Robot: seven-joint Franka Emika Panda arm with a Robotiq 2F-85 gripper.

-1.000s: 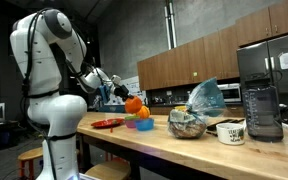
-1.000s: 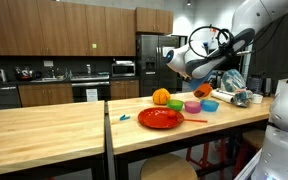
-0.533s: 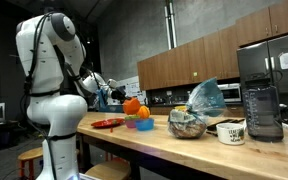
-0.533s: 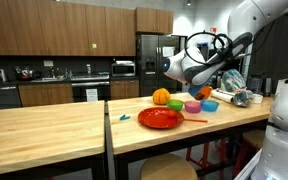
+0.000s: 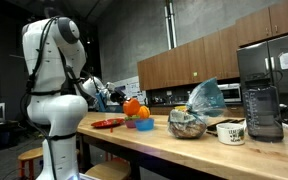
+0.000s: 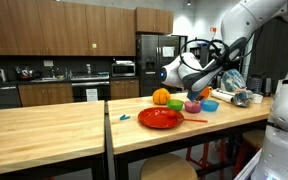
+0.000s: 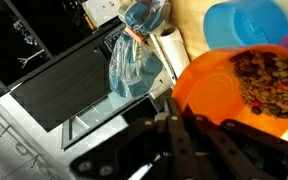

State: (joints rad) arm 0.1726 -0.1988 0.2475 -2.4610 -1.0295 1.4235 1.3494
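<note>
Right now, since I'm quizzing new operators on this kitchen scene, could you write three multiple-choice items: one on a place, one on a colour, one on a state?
1. Where does the flat round red plate lie?
A) on the long wooden counter
B) on a stool
C) on top of the refrigerator

2. What colour is the plastic bowl of brown bits in the wrist view?
A) green
B) blue
C) orange

3. How does the gripper stand?
A) wide open above the plate
B) shut on that bowl's rim
C) open and resting on the counter

Answers:
1 A, the plate sits on the counter top in an exterior view.
2 C, its wall and rim show orange around the brown bits.
3 B, the jaws meet at the bowl's rim in the wrist view.
</note>
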